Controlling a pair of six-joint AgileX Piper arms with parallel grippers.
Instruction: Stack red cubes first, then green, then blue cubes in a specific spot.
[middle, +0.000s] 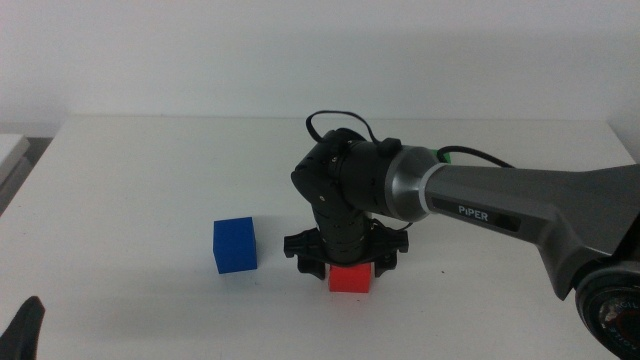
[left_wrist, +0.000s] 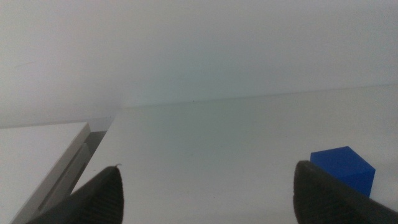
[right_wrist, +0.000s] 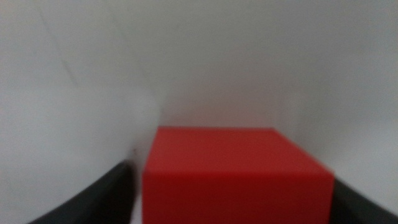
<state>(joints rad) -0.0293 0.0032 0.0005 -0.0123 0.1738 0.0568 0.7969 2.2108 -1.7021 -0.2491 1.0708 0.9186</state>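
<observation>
Because red must go down first, the red cube (middle: 351, 278) is low on the counter (middle: 140, 180) between the jaws of the right hand (middle: 347, 268); the left hand (left_wrist: 205, 193) waits open.

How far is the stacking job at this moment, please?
Nothing is stacked yet. In hand: the right gripper is down at the table over the red cube, its jaws on either side of it; I cannot tell whether they have closed. The blue cube sits alone on the table, untouched. The left gripper waits near the front edge, open and empty. A bit of the green cube is visible behind the right arm. Green and blue remain.
</observation>
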